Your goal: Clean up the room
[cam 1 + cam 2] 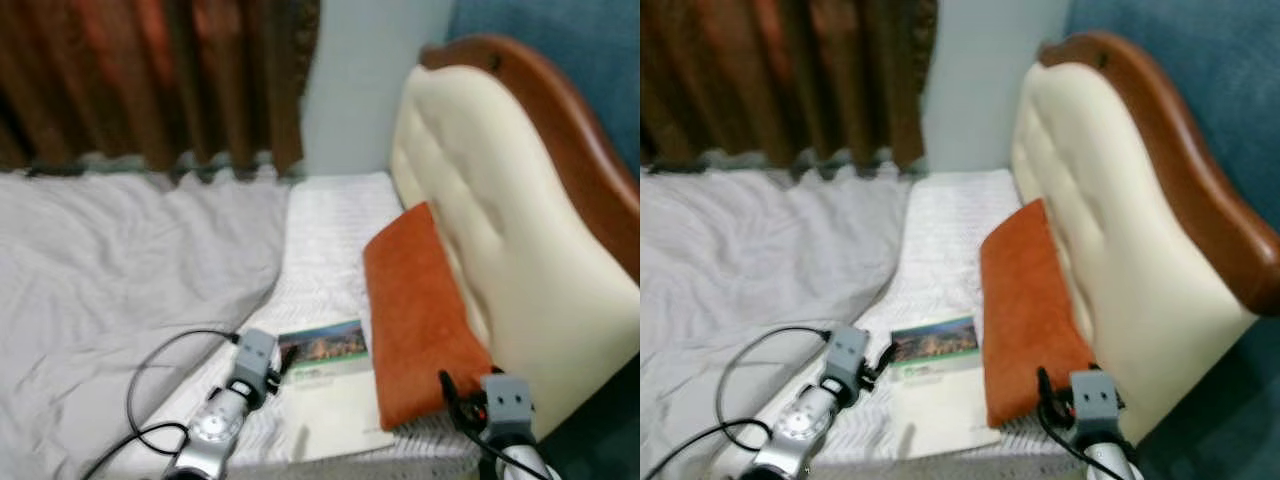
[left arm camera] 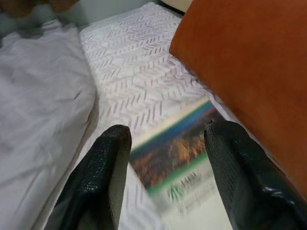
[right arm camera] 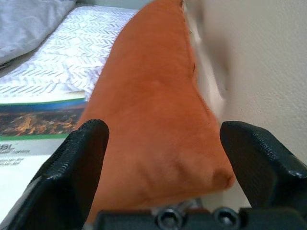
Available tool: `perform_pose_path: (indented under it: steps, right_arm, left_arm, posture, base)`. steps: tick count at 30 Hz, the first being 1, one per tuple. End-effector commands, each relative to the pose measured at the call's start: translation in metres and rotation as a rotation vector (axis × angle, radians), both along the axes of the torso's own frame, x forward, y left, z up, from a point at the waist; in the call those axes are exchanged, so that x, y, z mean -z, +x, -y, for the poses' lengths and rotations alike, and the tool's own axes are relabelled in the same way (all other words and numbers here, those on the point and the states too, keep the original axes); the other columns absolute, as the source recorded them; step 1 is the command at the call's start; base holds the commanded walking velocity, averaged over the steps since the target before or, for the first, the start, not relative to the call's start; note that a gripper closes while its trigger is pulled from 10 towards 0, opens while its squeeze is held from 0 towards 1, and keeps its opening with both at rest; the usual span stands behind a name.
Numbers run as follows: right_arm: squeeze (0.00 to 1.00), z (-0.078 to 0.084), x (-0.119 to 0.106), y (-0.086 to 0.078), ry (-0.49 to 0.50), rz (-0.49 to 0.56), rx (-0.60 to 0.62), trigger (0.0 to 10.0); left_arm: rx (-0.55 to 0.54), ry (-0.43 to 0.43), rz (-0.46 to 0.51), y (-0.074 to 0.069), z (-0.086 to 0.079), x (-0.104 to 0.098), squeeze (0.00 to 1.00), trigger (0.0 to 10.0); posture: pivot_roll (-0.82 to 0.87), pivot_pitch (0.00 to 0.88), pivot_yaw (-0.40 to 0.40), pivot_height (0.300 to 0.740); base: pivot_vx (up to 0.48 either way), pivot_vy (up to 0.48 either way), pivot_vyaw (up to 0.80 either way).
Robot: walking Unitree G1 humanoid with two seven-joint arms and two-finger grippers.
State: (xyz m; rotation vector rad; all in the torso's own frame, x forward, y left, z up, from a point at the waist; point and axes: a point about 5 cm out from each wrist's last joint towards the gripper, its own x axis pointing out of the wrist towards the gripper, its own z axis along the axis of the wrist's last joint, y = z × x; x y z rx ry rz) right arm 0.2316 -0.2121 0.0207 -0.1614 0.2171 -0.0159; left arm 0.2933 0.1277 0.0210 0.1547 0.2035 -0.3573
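My bed [image 1: 330, 230] wears a herringbone-quilted white cover, a crumpled grey sheet [image 1: 120, 270] at nine o'clock. The velvety orange cushion [image 1: 420, 320] leans against the padded cream headboard [image 1: 500, 220]. A glossy booklet [image 1: 325, 385] lies beside it. My left gripper [image 2: 165, 158] and right gripper [image 3: 163, 143] are both spread.

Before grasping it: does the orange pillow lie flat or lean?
Leaning: the orange velvet pillow rests tilted against the cream padded headboard.
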Motion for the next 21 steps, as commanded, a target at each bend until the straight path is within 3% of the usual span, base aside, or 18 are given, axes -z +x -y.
perform_pose_path:
  steps: [1,4,5,6,8,10,14,15,21]
  right_arm:
    - [0.0,0.013,0.005,-0.007,-0.008,-0.036,0.035,10.0]
    - [0.0,0.012,0.003,-0.002,0.039,-0.033,0.042,10.0]
    - [0.0,0.008,0.001,0.003,0.202,-0.047,0.051,10.0]
    - [0.0,0.008,0.001,0.003,0.202,-0.047,0.051,10.0]
    - [0.0,-0.004,-0.009,0.007,0.43,-0.039,0.012,10.0]
    - [0.0,-0.011,-0.012,0.005,0.507,-0.052,-0.02,10.0]
    - [0.0,-0.017,-0.005,-0.007,0.543,-0.1,-0.031,10.0]
    - [1.0,-0.016,-0.003,-0.01,0.544,-0.106,-0.022,10.0]
    - [1.0,-0.002,-0.005,-0.02,0.576,-0.116,0.049,10.0]
  left_arm:
    - [0.047,-0.022,0.014,0.005,0.018,-0.007,0.0,10.0]
    - [0.033,-0.029,0.016,0.007,0.019,-0.008,0.0,10.0]
    - [0.03,-0.034,0.017,0.008,0.019,-0.01,0.0,10.0]
    - [0.03,-0.034,0.017,0.008,0.019,-0.01,0.0,10.0]
    - [0.036,-0.045,0.017,0.008,0.018,-0.011,0.0,10.0]
    - [0.037,-0.046,0.021,0.007,0.016,-0.012,0.0,10.0]
    - [0.047,-0.039,0.033,0.004,0.012,-0.012,0.0,10.0]
    - [0.051,-0.04,0.037,0.003,0.012,-0.012,0.0,10.0]
    - [0.058,-0.042,0.051,0.003,0.01,-0.015,0.0,10.0]
  posture:
    - [-0.08,0.009,-0.027,0.74]
    - [-0.09,0.015,-0.025,0.74]
    - [-0.09,0.045,-0.024,0.74]
    - [-0.09,0.045,-0.024,0.74]
    - [-0.09,0.068,-0.026,0.74]
    - [-0.09,0.084,-0.028,0.74]
    - [-0.08,0.098,-0.031,0.74]
    - [-0.08,0.099,-0.033,0.74]
    - [-0.08,0.1,-0.04,0.74]
  base:
    - [0.48,0.0,-0.8]
    - [0.425,0.0,0.0]
    - [0.0,0.0,0.0]
    - [0.0,0.0,0.0]
    - [0.0,0.0,0.0]
    - [0.0,0.0,0.0]
    - [0.0,0.0,0.0]
    - [0.0,0.0,0.0]
    - [0.0,0.0,0.0]
